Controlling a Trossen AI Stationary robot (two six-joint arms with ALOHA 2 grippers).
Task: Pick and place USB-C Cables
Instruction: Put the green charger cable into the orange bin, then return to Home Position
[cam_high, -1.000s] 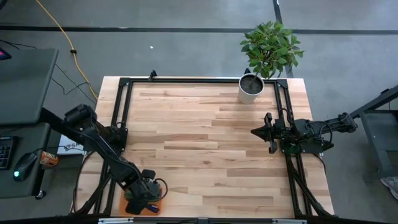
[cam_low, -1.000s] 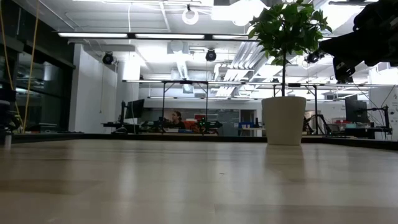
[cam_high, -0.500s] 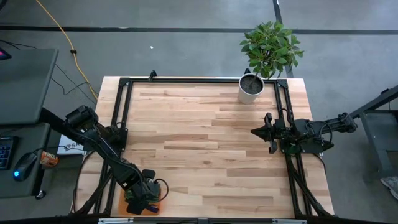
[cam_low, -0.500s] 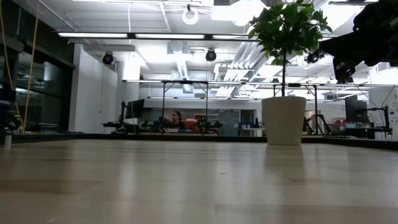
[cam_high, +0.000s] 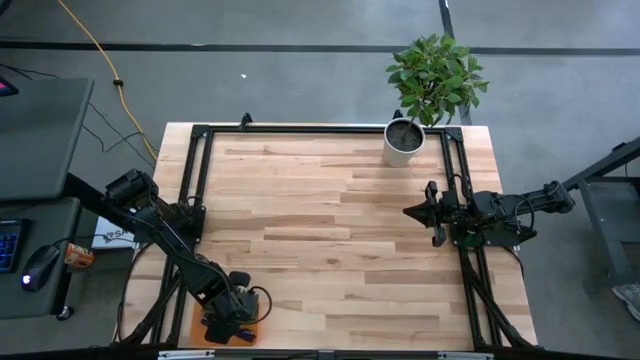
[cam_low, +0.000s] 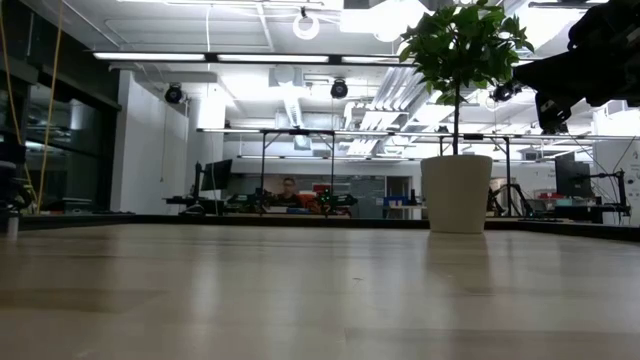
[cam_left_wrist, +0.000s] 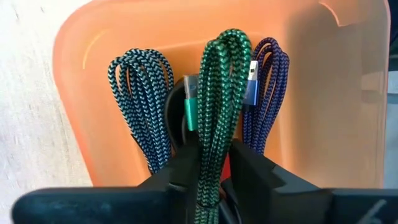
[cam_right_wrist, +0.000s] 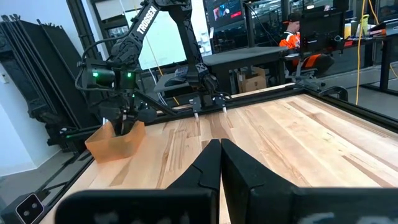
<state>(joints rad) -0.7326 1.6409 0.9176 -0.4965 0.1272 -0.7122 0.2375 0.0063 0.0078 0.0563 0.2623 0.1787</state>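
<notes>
The orange tray (cam_high: 199, 329) stands at the table's near left corner. My left gripper (cam_high: 229, 318) reaches down into it. In the left wrist view the tray (cam_left_wrist: 311, 93) holds the teal bundle (cam_left_wrist: 143, 99), the purple-blue bundle (cam_left_wrist: 268, 81) and the green bundle (cam_left_wrist: 219, 74), lying side by side. A black loop with a bit of red (cam_left_wrist: 175, 118) shows under the green one. My left gripper (cam_left_wrist: 211, 149) is opening around the green bundle. My right gripper (cam_high: 412, 211) is shut and hangs over the table's right side, far from the tray. My left gripper is letting go of the green USB-C cable bundle between its two fingers at a point on its length (cam_left_wrist: 209, 138) behind the plug (cam_left_wrist: 191, 102). The fingers (cam_left_wrist: 185, 155) come from above, pointing down into the tray, and lie across the bundle. Its looped end (cam_left_wrist: 229, 43) lies ahead over the tray floor.
A white pot with a green plant (cam_high: 404, 140) stands at the far right corner, also in the low view (cam_low: 456, 193). A black frame rail (cam_high: 300, 129) runs round the table. Bare wood (cam_high: 320, 230) lies between the arms. A person sits in the room far behind.
</notes>
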